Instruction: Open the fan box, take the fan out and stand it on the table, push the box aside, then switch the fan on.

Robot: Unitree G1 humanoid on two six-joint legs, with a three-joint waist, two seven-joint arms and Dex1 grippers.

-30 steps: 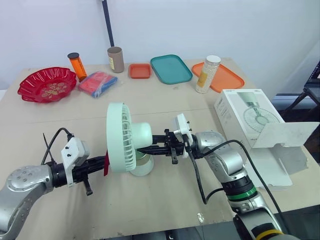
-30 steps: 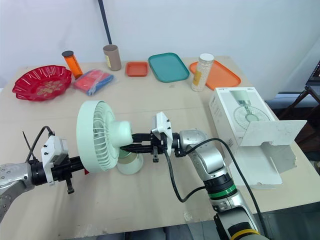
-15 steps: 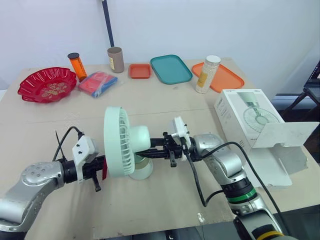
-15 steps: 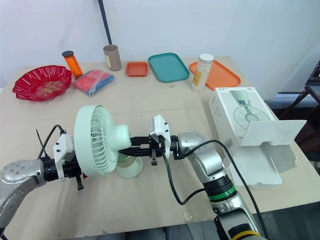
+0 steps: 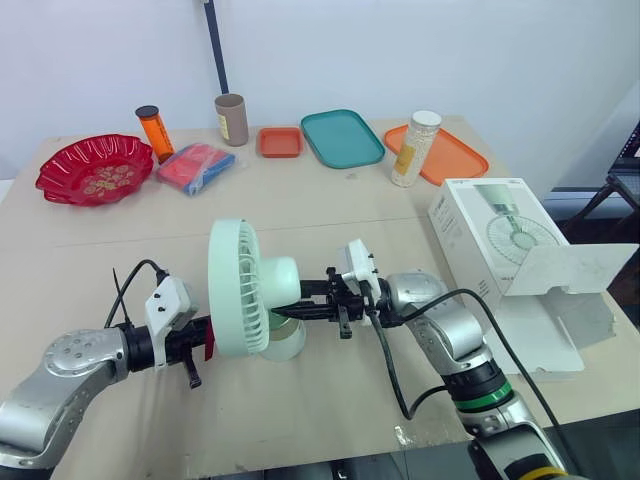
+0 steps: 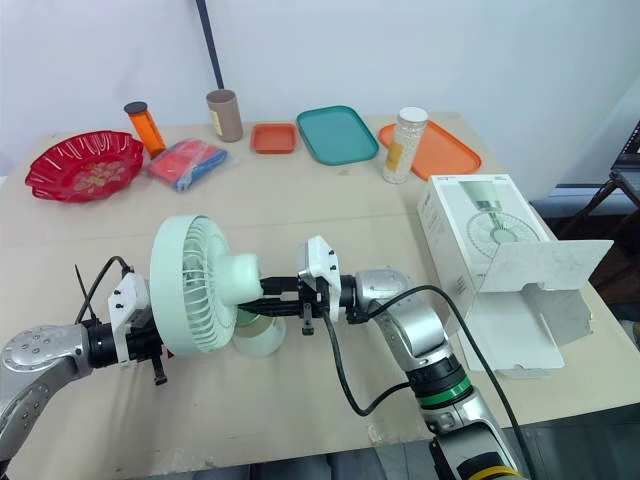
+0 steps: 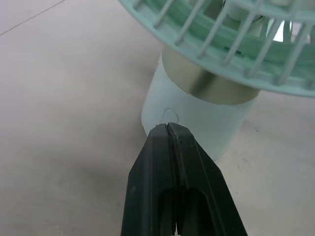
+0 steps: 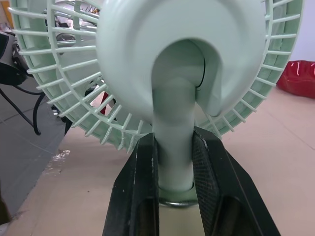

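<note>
**Item:** pale green plastic desk fan (image 5: 245, 290), upright on the beige worktop (image 5: 330, 200), near its front middle. Grille faces the robot's left.

**Box:** white cardboard fan box (image 5: 500, 235), flap open, well apart to the right.

**Right hand** (image 8: 174, 138): closed on the fan's stem from behind, just above the round base (image 7: 197, 118).

**Left hand** (image 7: 167, 129): fingers pressed together, holding nothing, tips at the base wall.

**Key relation:** small outlined switch mark (image 7: 170, 116) lies straight ahead of the left tips, just beyond them. The left hand is nearer. A press along its own axis, with the right hand bracing, looks sufficient.
</note>
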